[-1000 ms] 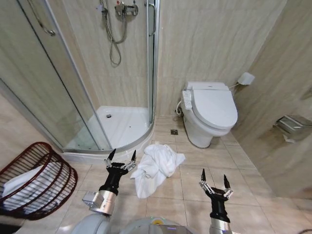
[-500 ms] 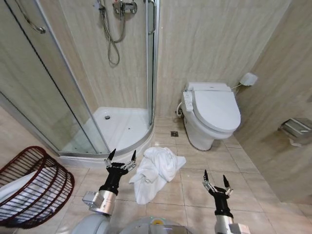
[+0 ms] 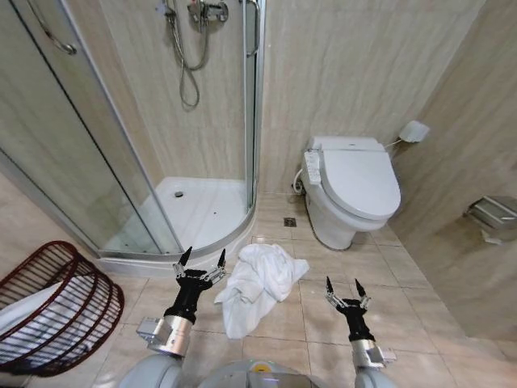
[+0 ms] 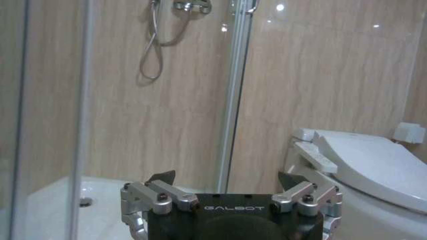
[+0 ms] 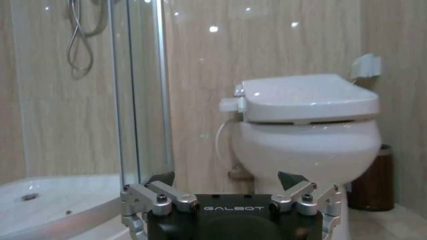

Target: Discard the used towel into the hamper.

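Note:
The used towel is white and lies crumpled on the tiled floor in front of the shower. The hamper, a dark red-brown wire basket, stands tilted at the far left with white cloth inside it. My left gripper is open, pointing forward, just left of the towel and between it and the hamper. My right gripper is open and empty, to the towel's right. The left wrist view shows the left gripper with nothing between its fingers, and so does the right wrist view for the right gripper.
A glass shower enclosure with a raised white tray curves behind the towel. A white toilet stands at the back right, with a small brown bin beside it. A metal paper holder juts from the right wall.
The camera has shifted a little, so the hamper sits further left in view. My right gripper has moved left and forward, closer to the towel. The left gripper and towel have not moved.

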